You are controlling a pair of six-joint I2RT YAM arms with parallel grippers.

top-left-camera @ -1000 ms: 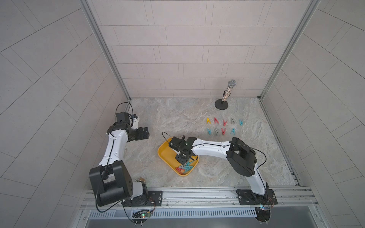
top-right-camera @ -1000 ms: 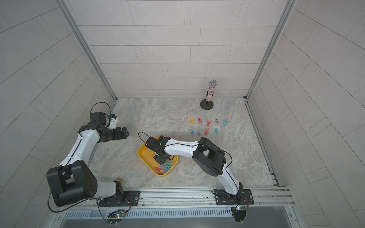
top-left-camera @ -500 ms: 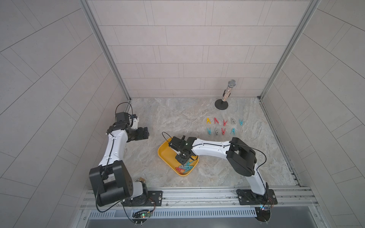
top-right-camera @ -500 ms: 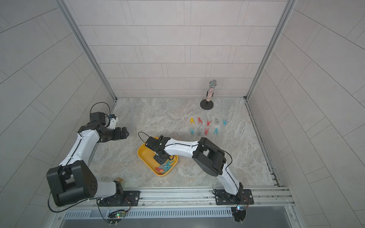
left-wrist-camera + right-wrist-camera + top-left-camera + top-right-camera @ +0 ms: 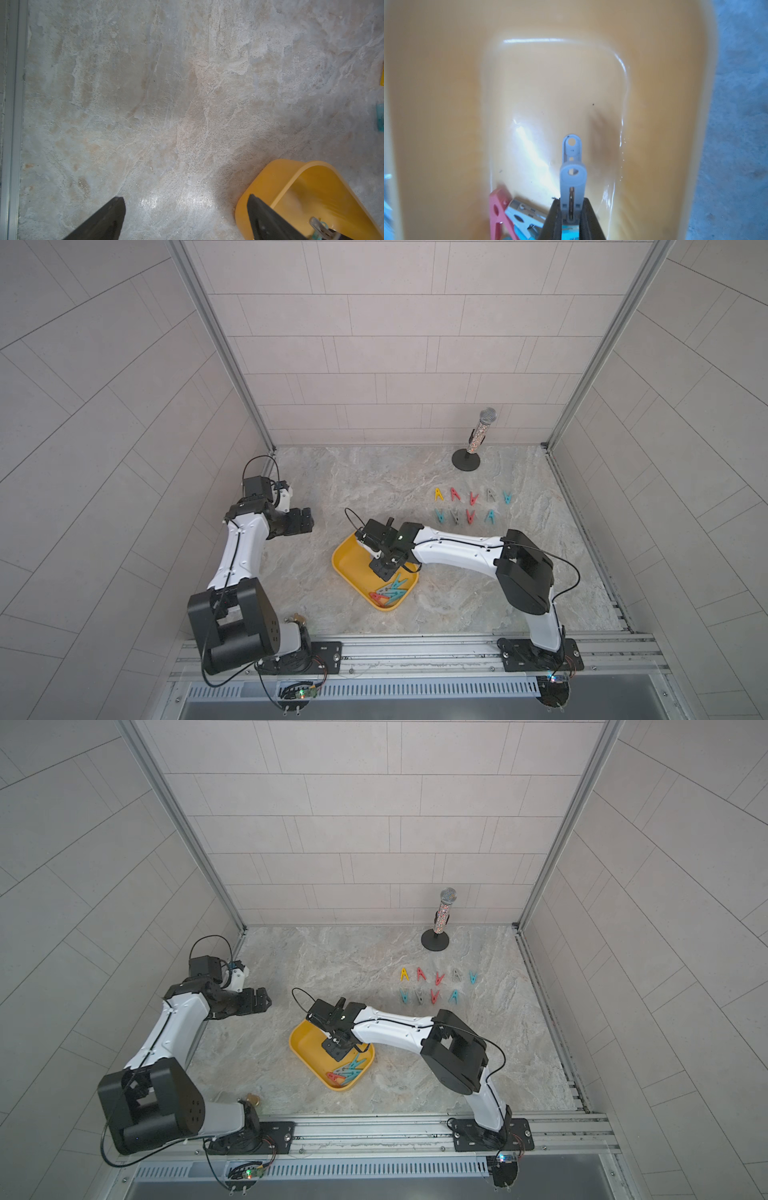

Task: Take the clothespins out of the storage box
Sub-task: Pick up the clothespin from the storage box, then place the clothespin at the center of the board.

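Clothespins (image 5: 390, 591) in teal, red and grey lie heaped at one end of a yellow storage box (image 5: 345, 568). The box sits near the middle of a marbled, grey-beige, stone-look surface (image 5: 374, 477) enclosed by pale tiled panels (image 5: 374, 344).

Two white-and-black robot arms reach in from a metal rail (image 5: 415, 649) at the near edge. The left arm (image 5: 241, 547) bends over bare surface, apart from the box. The left fingers (image 5: 305, 521) are spread wide and hold nothing. The left wrist view shows two black tapered tips far apart, with a rounded box corner beside one of them.

The right arm (image 5: 457, 551) stretches into the box. The right fingers (image 5: 384, 572) point down inside it, clamped on a pale grey clothespin (image 5: 572, 166). Its rounded, holed ends stick out beyond the black tips, over the glossy box floor.

The box is shallow, smooth plastic with rounded corners and low sloping walls.

A glittery microphone (image 5: 478, 435) stands upright on a round black base (image 5: 465, 459) near the far right corner.

Between the microphone and the box, nine clothespins lie on the surface in two neat rows. The far row is yellow, red, red, grey and teal. The near row is teal, grey, red and teal. Each is a small A shape.

Beside the held one, a red clothespin (image 5: 496, 207) and a whitish one with a metal spring rest among teal ones.
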